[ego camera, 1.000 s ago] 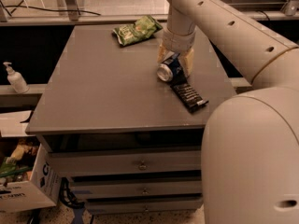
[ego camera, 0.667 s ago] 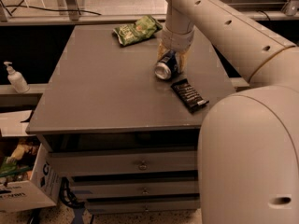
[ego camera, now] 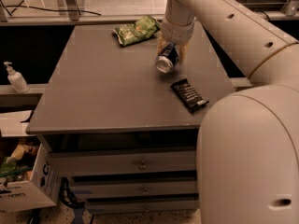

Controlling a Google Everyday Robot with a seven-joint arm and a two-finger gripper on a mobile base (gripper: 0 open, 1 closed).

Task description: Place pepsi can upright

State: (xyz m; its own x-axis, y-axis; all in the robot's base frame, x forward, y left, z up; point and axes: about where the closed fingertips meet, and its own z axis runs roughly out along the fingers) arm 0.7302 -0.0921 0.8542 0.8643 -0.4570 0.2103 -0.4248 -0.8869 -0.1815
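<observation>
The pepsi can (ego camera: 167, 59) is dark blue with a silver end turned toward the camera. It is tilted, held a little above the grey table (ego camera: 103, 87) in its right-hand middle area. My gripper (ego camera: 169, 50) comes down from the big white arm and is shut on the can's upper part, its yellowish fingers (ego camera: 181, 51) on either side of it.
A green crinkly snack bag (ego camera: 136, 30) lies at the back of the table, left of the gripper. A flat black snack bar wrapper (ego camera: 188, 95) lies to the front right of the can. A soap dispenser (ego camera: 16, 77) stands on a ledge at left. Drawers sit below the tabletop.
The gripper has carried the can up and slightly left, away from the black wrapper. The can's silver end is tilted more toward the camera now.
</observation>
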